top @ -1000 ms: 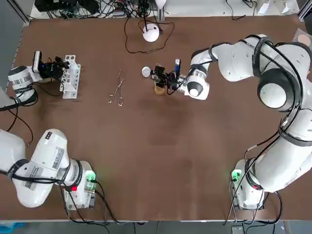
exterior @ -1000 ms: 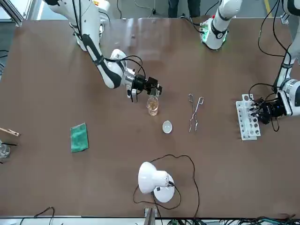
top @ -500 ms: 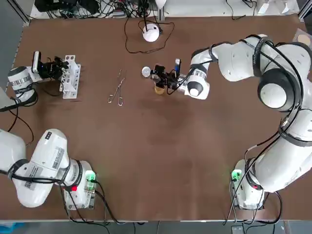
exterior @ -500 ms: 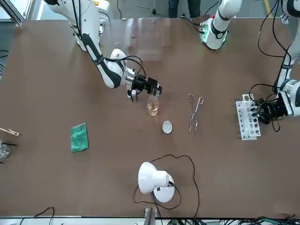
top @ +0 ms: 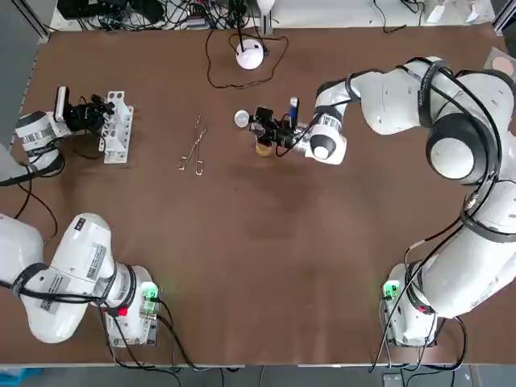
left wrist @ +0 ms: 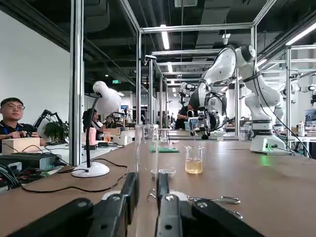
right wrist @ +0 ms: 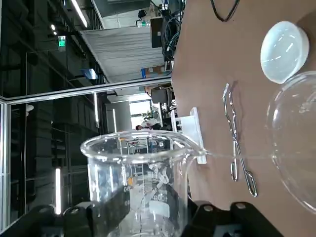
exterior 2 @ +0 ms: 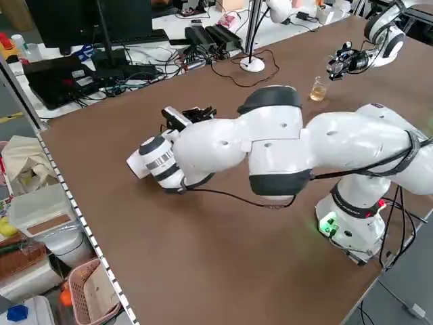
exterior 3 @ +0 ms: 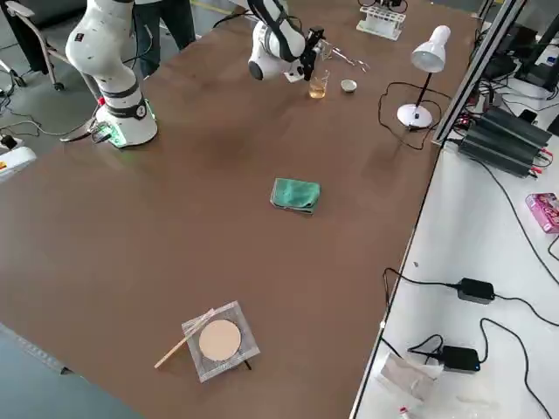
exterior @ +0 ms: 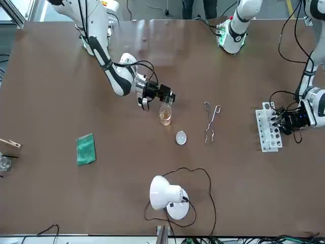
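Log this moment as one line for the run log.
Right gripper | fingers shut on clear beaker, tipped above amber-liquid beaker | left gripper at tube rack

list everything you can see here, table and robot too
table: one, brown, under everything
desk lamp: one, white, far edge, centre
test-tube rack: one, white, far left
tongs: one pair, metal, between rack and beakers
small dish: one, white, beside the beakers
beaker of liquid: one, clear with amber liquid, upright mid-table
tilted beaker: one, clear, tipped over the other beaker
cloth: one, green, robot's right side
square pad with disc: one, tan disc, far right
stick: one, wooden, on the pad
people: several, one seated beyond the table
right gripper: black, clamped on the tilted beaker
left gripper: black, at the rack
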Controlling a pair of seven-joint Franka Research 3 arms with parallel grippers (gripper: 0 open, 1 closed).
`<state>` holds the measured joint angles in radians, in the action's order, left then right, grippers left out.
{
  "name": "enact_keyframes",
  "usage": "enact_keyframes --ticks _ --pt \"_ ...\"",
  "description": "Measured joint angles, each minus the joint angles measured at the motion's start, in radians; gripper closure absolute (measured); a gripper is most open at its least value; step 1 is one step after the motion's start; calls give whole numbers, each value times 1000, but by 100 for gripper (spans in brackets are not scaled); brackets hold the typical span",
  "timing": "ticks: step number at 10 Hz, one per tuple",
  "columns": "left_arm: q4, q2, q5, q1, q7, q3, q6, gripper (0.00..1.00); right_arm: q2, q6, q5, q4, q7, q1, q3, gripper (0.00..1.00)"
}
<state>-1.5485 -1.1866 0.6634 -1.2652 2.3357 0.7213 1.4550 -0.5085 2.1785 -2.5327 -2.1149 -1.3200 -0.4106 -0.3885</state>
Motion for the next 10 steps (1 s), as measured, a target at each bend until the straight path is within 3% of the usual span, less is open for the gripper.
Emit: enact_keyframes --ticks 10 --pt "4 -7 0 1 0 -6 0 77 3 1 0 0 139 7 0 61"
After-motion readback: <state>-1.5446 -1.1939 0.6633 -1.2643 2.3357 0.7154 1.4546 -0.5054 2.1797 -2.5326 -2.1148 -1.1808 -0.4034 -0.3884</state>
